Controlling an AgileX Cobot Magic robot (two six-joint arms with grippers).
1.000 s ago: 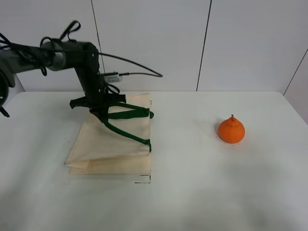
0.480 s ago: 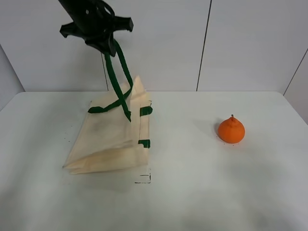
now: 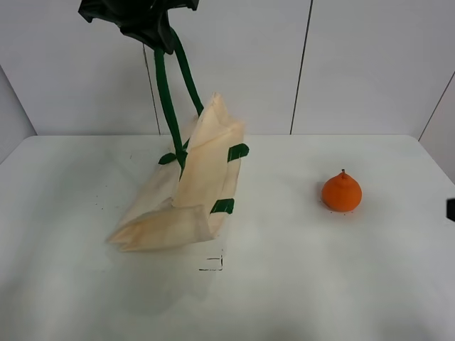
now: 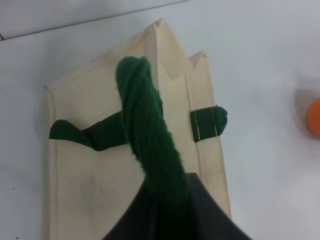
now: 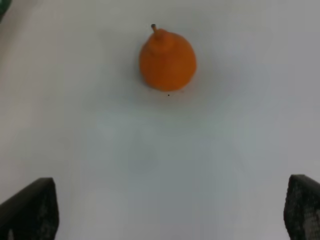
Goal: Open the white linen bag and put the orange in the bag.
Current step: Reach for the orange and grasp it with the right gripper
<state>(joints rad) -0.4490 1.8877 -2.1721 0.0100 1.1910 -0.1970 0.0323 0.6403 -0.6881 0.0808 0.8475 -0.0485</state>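
Note:
The white linen bag (image 3: pixel 201 183) hangs half-lifted, with its bottom on the table and its rim pulled up. My left gripper (image 3: pixel 155 30) is high above it, shut on the dark green strap handles (image 3: pixel 168 99). The left wrist view shows the twisted handles (image 4: pixel 148 145) running from my jaws down to the bag (image 4: pixel 95 175). The orange (image 3: pixel 341 192) sits on the table to the right, well apart from the bag. My right gripper (image 5: pixel 167 212) is open and empty, with the orange (image 5: pixel 167 60) ahead of it and its fingertips (image 5: pixel 31 207) spread wide.
The white table (image 3: pixel 298 284) ends at a pale panelled wall (image 3: pixel 355 64). A small black corner mark (image 3: pixel 215 266) lies just in front of the bag. A dark bit of the right arm (image 3: pixel 451 209) shows at the right edge.
My left gripper has risen with the green handles, pulling the flat bag's rim up off the table. A dark part of the right arm has entered at the right edge.

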